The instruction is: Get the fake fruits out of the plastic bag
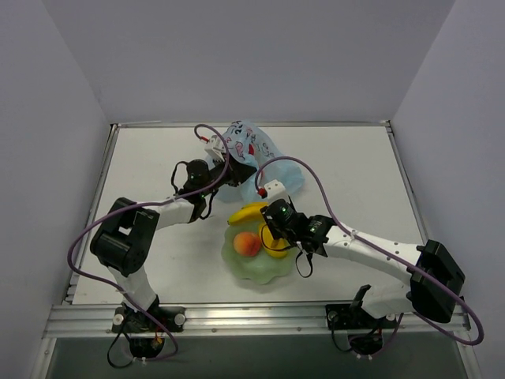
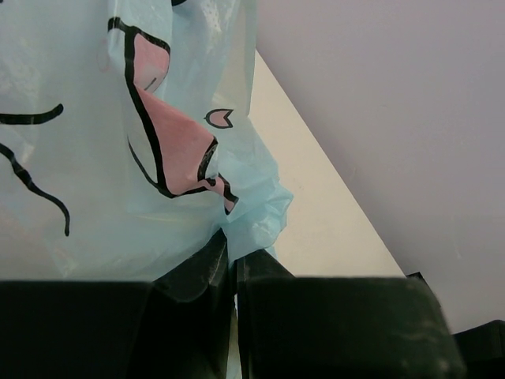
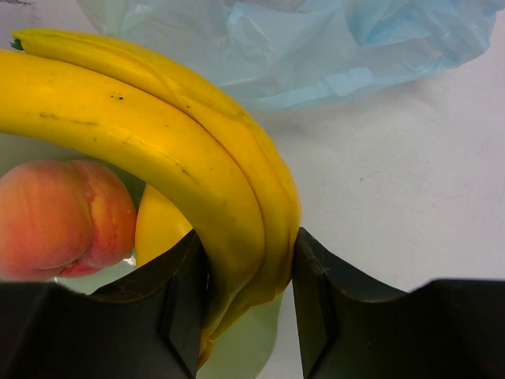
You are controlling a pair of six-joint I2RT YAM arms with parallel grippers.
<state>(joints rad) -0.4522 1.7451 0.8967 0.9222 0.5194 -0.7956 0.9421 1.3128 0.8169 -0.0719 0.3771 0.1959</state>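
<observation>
Left end effector (image 2: pixel 233 267): pressed together on a crinkled fold of the plastic bag (image 2: pixel 118 158). Right end effector (image 3: pixel 248 260): part-spread, pinching the banana (image 3: pixel 142 134) near its lower end, at the 12 o'clock rim of the bowl (image 1: pixel 237 267).

Counted:
- one bag, on the tabletop (image 1: pixel 150 158) at 12 o'clock from the bowl
- one bowl
- three fruits: one banana of two joined fingers, one peach (image 1: pixel 248 244) inside the bowl, one mango (image 1: pixel 276 246) at the peach's 3 o'clock

On the bag, pink shapes outlined in black; any lettering too small to read.

Left arm (image 1: pixel 158 213) stretched toward 1 o'clock. Right arm (image 1: pixel 371 253) reaching toward 10 o'clock.
</observation>
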